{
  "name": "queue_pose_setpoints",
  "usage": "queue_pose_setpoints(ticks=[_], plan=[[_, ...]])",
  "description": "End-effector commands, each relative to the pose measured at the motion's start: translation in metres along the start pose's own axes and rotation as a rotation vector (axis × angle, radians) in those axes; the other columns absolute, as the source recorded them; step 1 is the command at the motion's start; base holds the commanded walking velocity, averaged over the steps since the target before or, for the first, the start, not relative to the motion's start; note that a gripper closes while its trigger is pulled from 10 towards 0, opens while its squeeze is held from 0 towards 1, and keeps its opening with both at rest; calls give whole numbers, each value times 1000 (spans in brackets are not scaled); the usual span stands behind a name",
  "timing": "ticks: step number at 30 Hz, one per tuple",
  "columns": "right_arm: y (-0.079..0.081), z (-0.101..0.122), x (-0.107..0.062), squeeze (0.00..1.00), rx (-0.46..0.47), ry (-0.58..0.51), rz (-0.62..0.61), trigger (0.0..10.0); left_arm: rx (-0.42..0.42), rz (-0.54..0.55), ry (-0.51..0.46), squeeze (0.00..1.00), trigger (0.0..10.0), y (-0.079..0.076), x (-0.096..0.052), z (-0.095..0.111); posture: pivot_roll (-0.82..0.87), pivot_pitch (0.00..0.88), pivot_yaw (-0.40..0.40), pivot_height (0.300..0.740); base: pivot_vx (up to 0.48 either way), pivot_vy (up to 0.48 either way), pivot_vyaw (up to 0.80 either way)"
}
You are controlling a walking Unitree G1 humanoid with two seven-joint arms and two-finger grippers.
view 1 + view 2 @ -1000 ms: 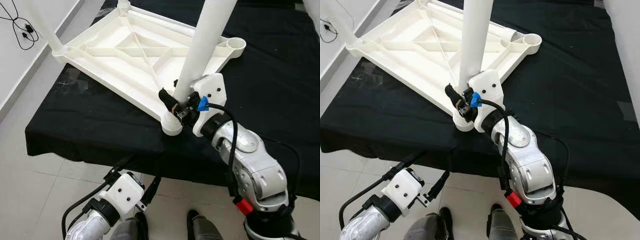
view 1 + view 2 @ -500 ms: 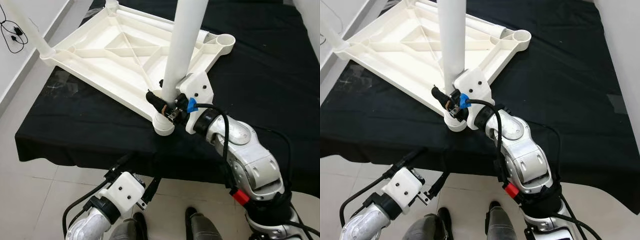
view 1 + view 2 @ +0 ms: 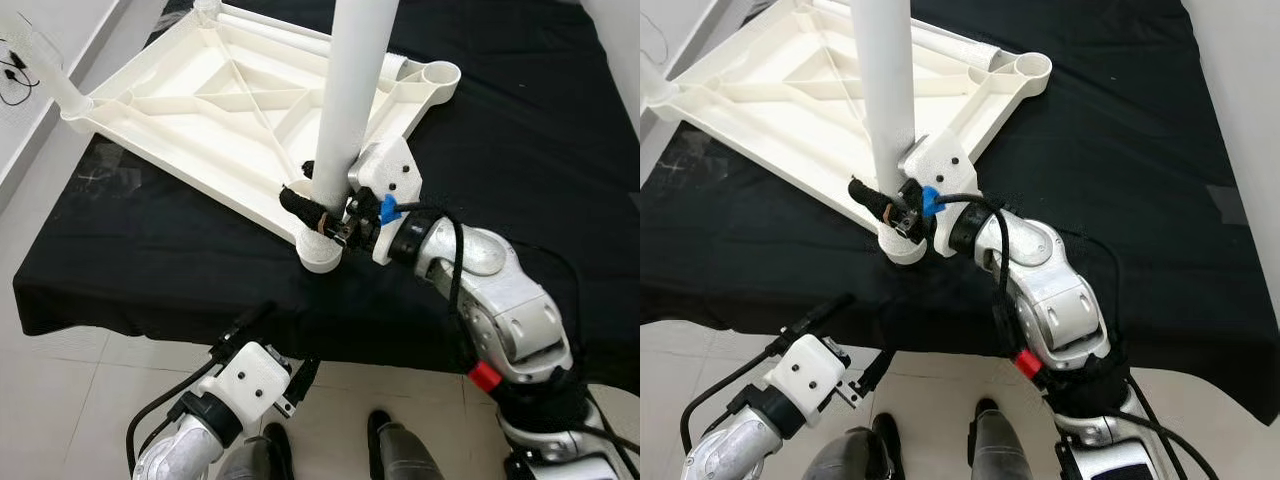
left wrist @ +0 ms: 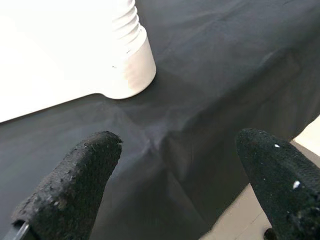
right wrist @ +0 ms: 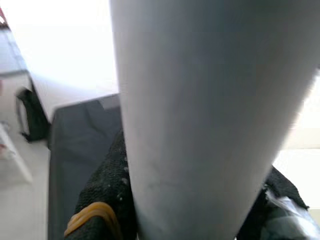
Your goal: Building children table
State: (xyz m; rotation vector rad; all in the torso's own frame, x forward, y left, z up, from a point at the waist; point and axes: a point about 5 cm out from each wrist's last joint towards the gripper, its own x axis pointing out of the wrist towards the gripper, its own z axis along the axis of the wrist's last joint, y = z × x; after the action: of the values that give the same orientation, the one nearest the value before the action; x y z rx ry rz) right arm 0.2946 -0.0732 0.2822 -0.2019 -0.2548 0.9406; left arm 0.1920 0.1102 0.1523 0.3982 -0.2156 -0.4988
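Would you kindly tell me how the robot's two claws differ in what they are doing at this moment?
The right claw is shut on the upright white plastic table leg, just above the near corner socket of the upturned white plastic tabletop. The left claw is open, holds nothing, and hangs low at the black-covered surface's front edge. Both have black fingers.

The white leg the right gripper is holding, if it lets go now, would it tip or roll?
The leg is a long smooth tube, standing over the corner socket of the upturned tabletop, so it looks top-heavy and would probably tip. Being round, it would likely roll on the black cloth. The right gripper clamps its base.
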Motion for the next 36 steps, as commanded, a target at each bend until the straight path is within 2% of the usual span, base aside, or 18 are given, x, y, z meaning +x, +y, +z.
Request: queue_pose_setpoints(ticks=[1,2,4,5,8,11,13,15,16,17,19,20,21,22,23,25,33,36], plan=[[-1,-4,3,0,132,-36,23,0,-6,-9,35,0,10000,-4,-3,-6,4,369,34,740,0,0,0],[-1,-4,3,0,132,-36,23,0,-6,-9,35,0,10000,-4,-3,-6,4,369,34,740,0,0,0],[-6,0,2,0,335,-157,24,0,-6,-7,35,0,10000,-4,-3,-6,6,370,33,740,0,0,0],[-6,0,2,0,335,-157,24,0,-6,-7,35,0,10000,-4,-3,-6,6,370,33,740,0,0,0],[-7,4,-1,0,461,-274,54,0,-7,-7,35,0,10000,-4,-3,-6,7,371,34,740,0,0,0],[-6,4,-4,0,476,-305,80,0,-7,-7,36,0,10000,-4,-3,-6,10,371,35,740,0,0,0],[-5,3,-4,0,444,-292,94,0,-7,-7,36,0,10000,-4,-3,-6,10,371,38,740,0,0,0],[0,3,-3,0,319,-236,120,0,-7,-9,37,0,10000,-4,-3,-6,10,371,39,740,0,0,0],[0,3,-3,0,319,-236,120,0,-7,-9,37,0,10000,-4,-3,-6,10,371,39,740,0,0,0],[1,3,-3,0,271,-215,132,0,-8,-9,37,0,10000,-4,-3,-6,10,371,39,740,0,0,0],[1,3,-3,0,271,-215,132,0,-8,-9,37,0,10000,-4,-3,-6,10,371,39,740,0,0,0],[2,2,-2,0,201,-178,134,0,-8,-10,37,0,10000,-4,-3,-6,7,371,40,740,0,0,0],[2,2,-2,0,201,-178,134,0,-8,-10,37,0,10000,-4,-3,-6,7,371,40,740,0,0,0],[3,0,0,0,84,-110,133,0,-8,-9,37,0,10000,-4,-3,-6,8,371,39,740,0,0,0],[3,0,0,0,84,-110,133,0,-8,-9,37,0,10000,-4,-3,-6,8,371,39,740,0,0,0],[2,-3,2,0,-58,-16,131,0,-7,-9,37,0,10000,-4,-3,-6,8,370,39,740,0,0,0],[-2,-3,2,0,-101,41,146,0,-8,-9,37,0,10000,-4,-3,-6,6,370,37,740,0,0,0],[-4,-4,0,0,-58,42,173,0,-8,-9,36,0,10000,-4,-4,-6,5,371,35,740,0,0,0]])
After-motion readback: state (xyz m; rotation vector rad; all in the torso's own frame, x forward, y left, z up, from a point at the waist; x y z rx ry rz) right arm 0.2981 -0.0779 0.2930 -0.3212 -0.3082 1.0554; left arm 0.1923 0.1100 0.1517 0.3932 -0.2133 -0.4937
